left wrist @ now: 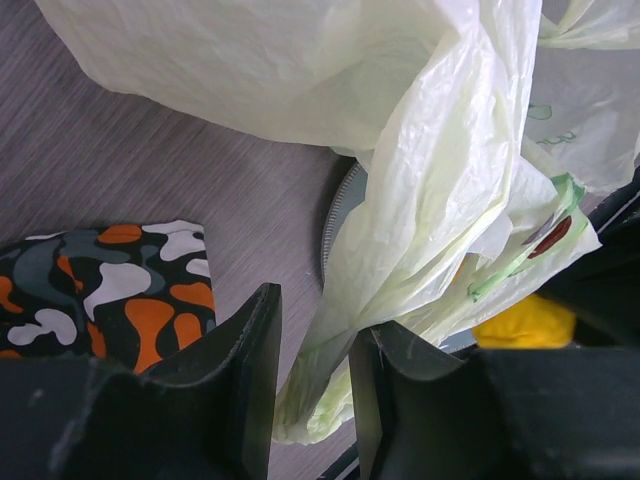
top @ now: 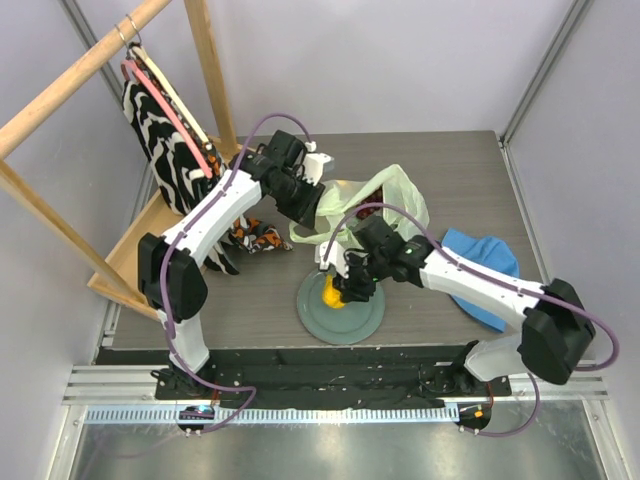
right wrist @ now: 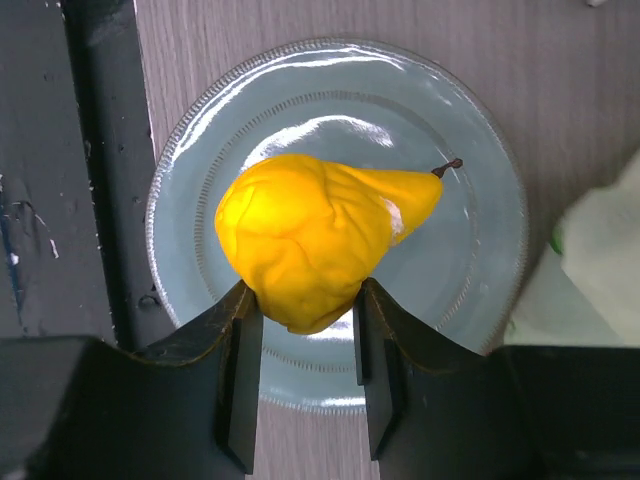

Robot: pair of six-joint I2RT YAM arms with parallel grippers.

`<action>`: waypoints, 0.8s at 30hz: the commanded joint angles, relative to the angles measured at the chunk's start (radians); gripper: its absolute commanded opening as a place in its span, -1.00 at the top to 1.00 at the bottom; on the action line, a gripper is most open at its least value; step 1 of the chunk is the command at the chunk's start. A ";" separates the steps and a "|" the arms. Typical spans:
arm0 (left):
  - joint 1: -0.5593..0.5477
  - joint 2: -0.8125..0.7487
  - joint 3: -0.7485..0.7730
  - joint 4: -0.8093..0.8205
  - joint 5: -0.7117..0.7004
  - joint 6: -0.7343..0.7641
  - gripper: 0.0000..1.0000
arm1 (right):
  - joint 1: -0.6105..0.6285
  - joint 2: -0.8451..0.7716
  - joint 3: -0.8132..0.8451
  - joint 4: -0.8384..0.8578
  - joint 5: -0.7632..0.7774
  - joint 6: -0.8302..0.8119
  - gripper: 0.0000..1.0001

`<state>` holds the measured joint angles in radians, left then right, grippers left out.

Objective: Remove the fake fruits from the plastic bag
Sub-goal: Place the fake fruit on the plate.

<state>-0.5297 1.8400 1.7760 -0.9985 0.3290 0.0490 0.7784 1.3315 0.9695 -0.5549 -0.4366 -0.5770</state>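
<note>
The pale yellow-green plastic bag (top: 395,195) lies crumpled at the middle of the table, behind the grey-green plate (top: 365,320). My left gripper (top: 318,205) is partly open around a twisted fold of the bag (left wrist: 400,150), which runs between its fingers (left wrist: 250,370). My right gripper (top: 345,290) is shut on the yellow-orange pear-shaped fruit (right wrist: 300,240) and holds it by the tips just over the plate (right wrist: 460,250). The yellow fruit also shows in the left wrist view (left wrist: 525,325). The green and purple fruits are hidden; the grapes show in the bag.
A blue cloth hat (top: 485,265) lies right of the bag. An orange-and-white patterned cloth (top: 255,238) lies left of the plate, also in the left wrist view (left wrist: 110,290). A wooden rack (top: 130,250) with a striped garment (top: 165,130) stands at the far left.
</note>
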 commanded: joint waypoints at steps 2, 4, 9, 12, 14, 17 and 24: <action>0.039 -0.002 -0.003 0.029 0.045 -0.041 0.27 | 0.038 0.087 -0.012 0.200 -0.008 -0.026 0.69; 0.059 0.011 -0.004 0.029 0.067 -0.043 0.27 | 0.051 0.132 -0.018 0.248 -0.002 -0.012 0.68; 0.073 0.022 -0.010 0.026 0.102 -0.041 0.27 | 0.070 0.195 -0.029 0.337 -0.010 0.008 0.59; 0.074 0.022 -0.015 0.024 0.119 -0.041 0.25 | 0.073 0.202 -0.035 0.346 -0.007 0.012 -0.21; 0.073 0.015 -0.021 0.023 0.120 -0.040 0.25 | 0.071 0.183 -0.006 0.296 0.015 0.012 -0.49; 0.073 0.002 -0.038 0.020 0.122 -0.040 0.24 | 0.061 0.096 0.063 0.166 0.071 -0.017 -0.59; 0.126 -0.041 -0.115 0.037 0.182 -0.100 0.29 | -0.190 -0.181 0.184 -0.008 0.050 0.109 -0.30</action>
<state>-0.4469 1.8610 1.7023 -0.9874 0.4557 -0.0055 0.7452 1.3315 1.0691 -0.5064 -0.3893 -0.5610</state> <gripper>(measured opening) 0.387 0.719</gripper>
